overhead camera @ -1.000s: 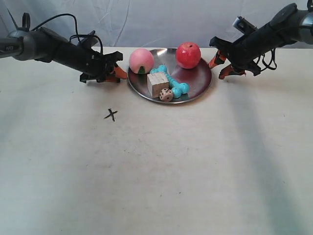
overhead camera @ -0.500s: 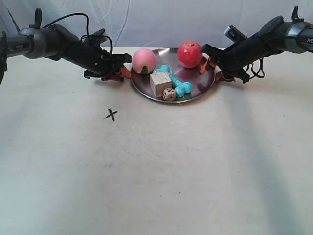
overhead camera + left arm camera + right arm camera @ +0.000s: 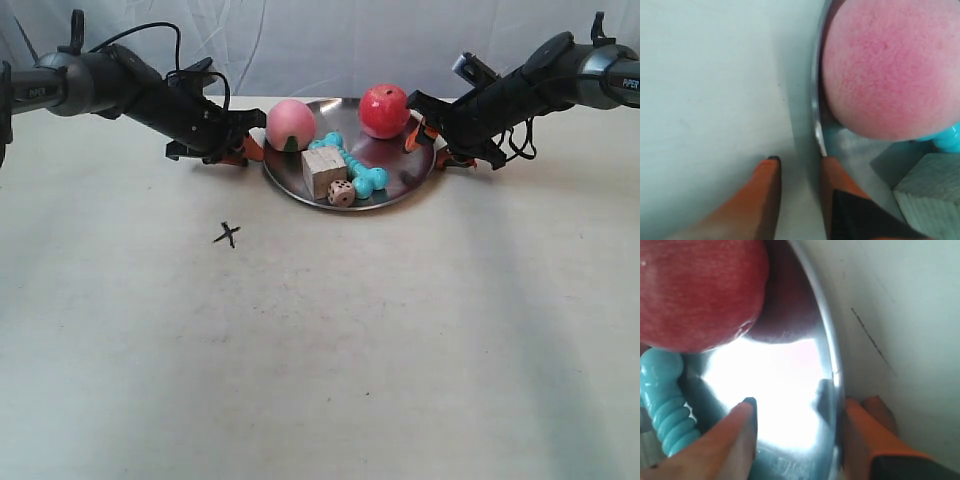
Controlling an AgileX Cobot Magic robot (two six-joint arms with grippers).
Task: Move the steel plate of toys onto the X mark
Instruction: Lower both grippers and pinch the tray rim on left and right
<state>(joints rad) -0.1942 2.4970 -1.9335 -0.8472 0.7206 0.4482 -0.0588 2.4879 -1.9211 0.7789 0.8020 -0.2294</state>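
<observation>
The steel plate [image 3: 404, 170] sits at the table's far middle and holds a pink peach [image 3: 291, 124], a red apple [image 3: 385, 110], a turquoise dog-bone [image 3: 356, 170], a pale wooden cube [image 3: 324, 172] and a die [image 3: 341, 192]. The X mark [image 3: 227, 235] lies nearer, to the plate's left. My left gripper [image 3: 246, 150], on the arm at the exterior view's left, is open [image 3: 800, 167] at the rim [image 3: 815, 110] beside the peach [image 3: 890, 65]. One finger is on the table and the other over the rim. My right gripper [image 3: 430, 140] is open [image 3: 802, 405] and straddles the rim [image 3: 829, 345] near the apple [image 3: 700, 290].
A pale backdrop cloth [image 3: 330, 45] hangs behind the table's far edge, close behind the plate. Both arms reach in low from the far corners, with a cable looping above the left one and below the right one. The X mark sits on bare pale tabletop [image 3: 330, 340].
The right gripper has moved slightly inward at the plate's rim; the left has stayed at the rim on the opposite side. The plate and toys shifted only slightly.
</observation>
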